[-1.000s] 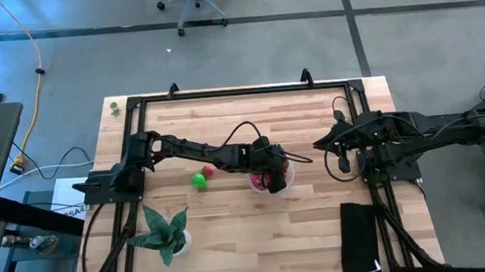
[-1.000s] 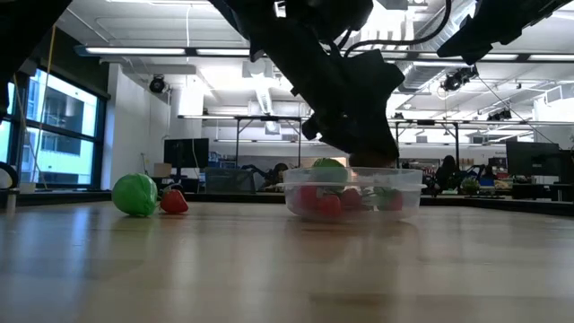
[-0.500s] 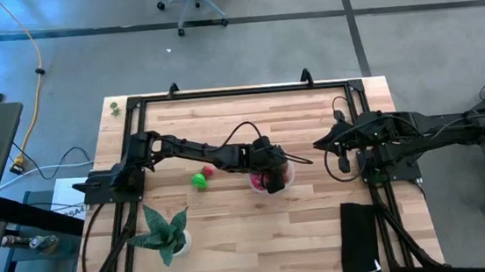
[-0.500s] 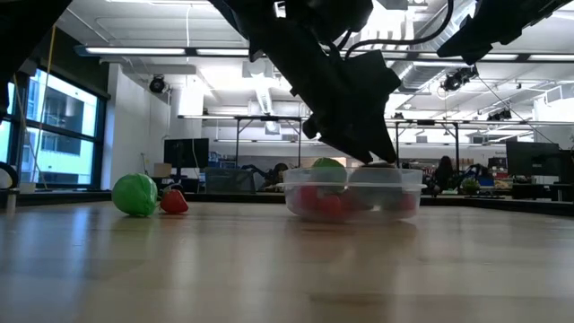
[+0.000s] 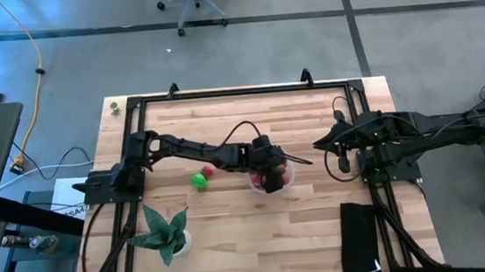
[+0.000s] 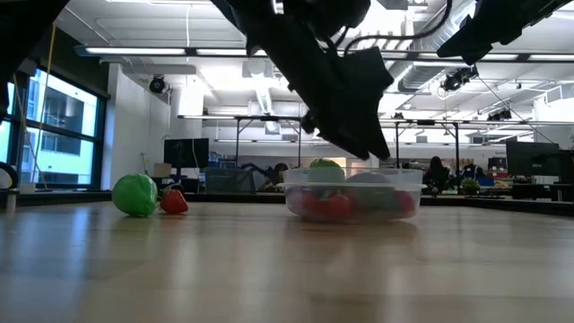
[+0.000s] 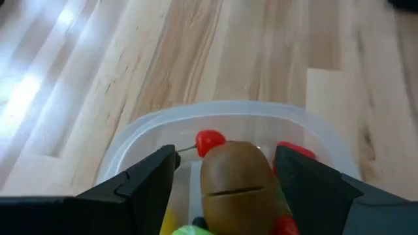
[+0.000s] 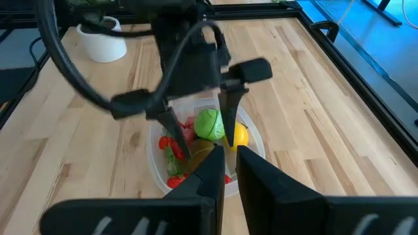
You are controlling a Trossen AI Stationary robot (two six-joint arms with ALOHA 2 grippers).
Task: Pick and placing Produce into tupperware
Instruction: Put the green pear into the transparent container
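From above, I see my left gripper point(image 5: 270, 178) over the tupperware point(image 5: 285, 179) at mid-table; the right gripper point(image 5: 321, 143) waits well apart, fingers nearly together, empty. A green piece point(image 5: 199, 180) and a pink piece point(image 5: 210, 170) lie on the wooden table point(image 5: 260, 231), with a potted plant point(image 5: 165, 233) and black pad point(image 5: 358, 236) nearer the front edge.

At table height, the container point(image 6: 352, 191) holds red and green produce; a green ball point(image 6: 135, 194) and red piece point(image 6: 174, 201) touch. An office stretches behind.

Through the left wrist, the fingers point(image 7: 146, 186) stand apart around a brown potato point(image 7: 236, 186), not touching, its long axis running away from the camera.

The right wrist shows a green piece point(image 8: 208, 123) and yellow piece point(image 8: 238, 135) inside.
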